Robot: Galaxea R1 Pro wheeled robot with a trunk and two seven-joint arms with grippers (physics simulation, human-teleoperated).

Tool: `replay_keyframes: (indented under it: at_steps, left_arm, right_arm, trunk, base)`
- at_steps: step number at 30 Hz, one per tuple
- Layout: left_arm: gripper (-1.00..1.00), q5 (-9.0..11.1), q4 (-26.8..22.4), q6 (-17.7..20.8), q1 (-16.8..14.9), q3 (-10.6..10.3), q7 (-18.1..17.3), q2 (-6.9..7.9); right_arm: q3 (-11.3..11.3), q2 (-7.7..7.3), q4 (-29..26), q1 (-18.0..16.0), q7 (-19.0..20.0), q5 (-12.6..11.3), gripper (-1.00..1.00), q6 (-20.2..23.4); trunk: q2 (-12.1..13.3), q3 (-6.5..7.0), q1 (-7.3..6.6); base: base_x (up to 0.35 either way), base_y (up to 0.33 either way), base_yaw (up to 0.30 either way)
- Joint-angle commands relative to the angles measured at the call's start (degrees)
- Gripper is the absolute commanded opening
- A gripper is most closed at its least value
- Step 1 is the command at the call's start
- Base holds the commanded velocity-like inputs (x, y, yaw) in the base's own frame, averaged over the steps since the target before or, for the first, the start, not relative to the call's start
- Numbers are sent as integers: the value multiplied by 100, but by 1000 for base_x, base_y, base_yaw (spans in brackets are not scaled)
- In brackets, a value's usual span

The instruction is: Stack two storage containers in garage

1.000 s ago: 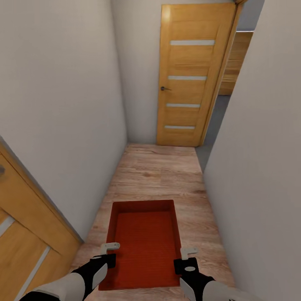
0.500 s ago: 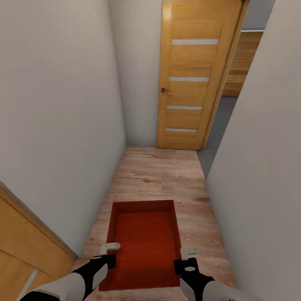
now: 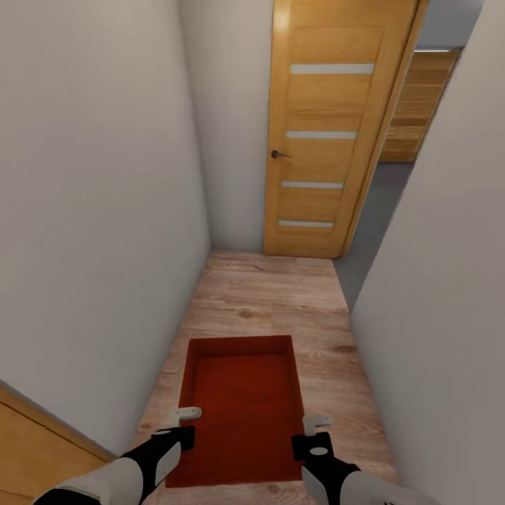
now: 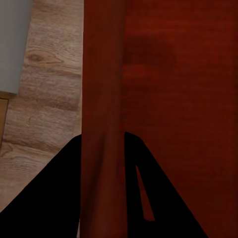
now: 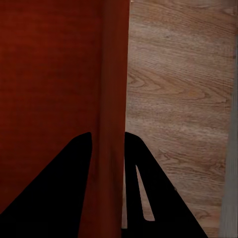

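Observation:
One orange-red storage container (image 3: pixel 242 407) hangs low in front of me over the light wood-plank floor (image 3: pixel 270 294), open top up, held between both arms. My left gripper (image 3: pixel 181 421) is shut on its left side wall; in the left wrist view the fingers (image 4: pixel 102 141) straddle that thin wall, with the ribbed bottom (image 4: pixel 178 99) beside it. On the opposite side wall my right gripper (image 3: pixel 313 429) is shut; the right wrist view has it (image 5: pixel 107 136) pinching the wall, bin interior (image 5: pixel 49 74) on one side.
I am in a narrow hallway between a pale left wall (image 3: pixel 91 210) and right wall (image 3: pixel 449 280). A wooden door (image 3: pixel 326 133) stands ahead. Right of it, an opening shows dark grey floor (image 3: pixel 375 217) and a wooden-slat door (image 3: pixel 421 105). Another wooden door (image 3: pixel 35 456) edges the lower left.
The view has advanced along the hallway: the door ahead looks nearer and the lower-left door has slid mostly out of view. Container and grippers hold the same place in the picture.

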Motion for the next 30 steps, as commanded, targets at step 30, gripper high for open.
replay_keyframes:
  at_steps: [30]
  left_arm:
    - [-100,177,-3,45,-2,434,62,70]
  right_arm:
    - [-79,-7,-6,-4,-79,35,-100,-124]
  trunk:
    - [-6,-8,5]
  base:
    - [323,0,0]
